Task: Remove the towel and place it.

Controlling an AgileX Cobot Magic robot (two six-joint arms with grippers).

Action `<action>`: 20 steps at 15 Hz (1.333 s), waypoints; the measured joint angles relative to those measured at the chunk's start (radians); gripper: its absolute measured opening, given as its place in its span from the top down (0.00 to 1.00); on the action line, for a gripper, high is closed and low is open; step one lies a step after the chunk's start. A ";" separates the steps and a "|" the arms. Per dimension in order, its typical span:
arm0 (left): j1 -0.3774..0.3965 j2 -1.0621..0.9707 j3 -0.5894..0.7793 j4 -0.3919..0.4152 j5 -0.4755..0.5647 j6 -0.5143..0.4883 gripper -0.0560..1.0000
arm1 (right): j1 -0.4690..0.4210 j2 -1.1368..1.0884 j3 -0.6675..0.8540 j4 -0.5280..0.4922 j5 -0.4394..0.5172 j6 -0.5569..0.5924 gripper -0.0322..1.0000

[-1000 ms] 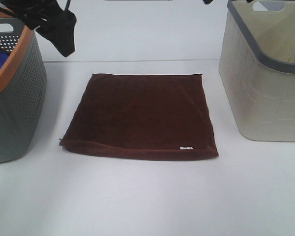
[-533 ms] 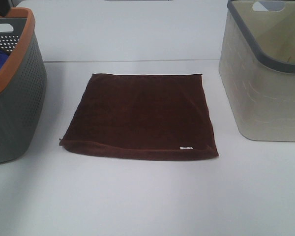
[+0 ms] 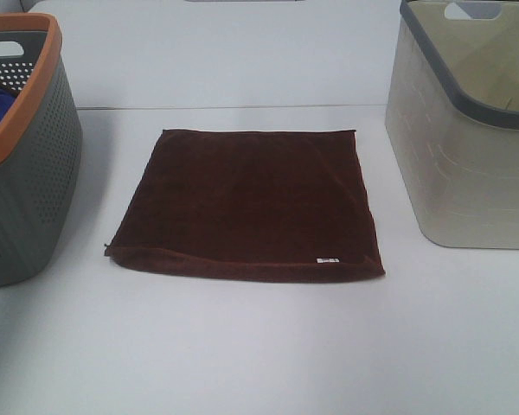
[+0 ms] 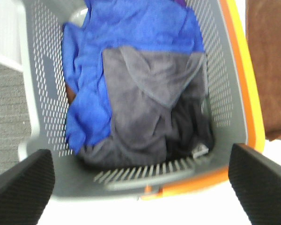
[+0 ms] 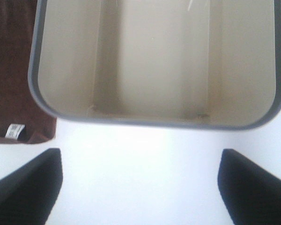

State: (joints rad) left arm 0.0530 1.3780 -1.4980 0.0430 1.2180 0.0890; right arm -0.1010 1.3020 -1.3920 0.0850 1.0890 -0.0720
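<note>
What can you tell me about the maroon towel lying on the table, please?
The towel is dark maroon-brown, soft terry-looking cloth, roughly square, spread flat on the white table between the two baskets and touching neither. Its near hem is slightly rolled and carries a small white label near the right corner. Neither gripper touches it.

Even, bright overhead light; my table (image 3: 259, 346) is washed near white with faint, soft shadows. Both my wrist views are blurred, and glare bleaches the surface beneath my right gripper (image 5: 140, 183).
</note>
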 joint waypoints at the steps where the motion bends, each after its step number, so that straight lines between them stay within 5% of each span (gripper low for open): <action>1: 0.000 -0.095 0.092 0.021 0.001 -0.008 0.04 | 0.000 -0.078 0.080 -0.002 0.000 0.000 0.21; 13: 0.000 -0.981 0.784 0.092 -0.204 -0.015 0.04 | 0.000 -0.968 0.730 -0.003 -0.013 -0.098 0.21; 20: 0.000 -1.326 0.906 0.033 -0.199 0.046 0.04 | 0.000 -1.306 0.779 -0.003 0.002 -0.130 0.21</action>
State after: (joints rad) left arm 0.0530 0.0520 -0.5920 0.0760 1.0190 0.1350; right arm -0.1010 -0.0040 -0.6130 0.0820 1.0910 -0.2020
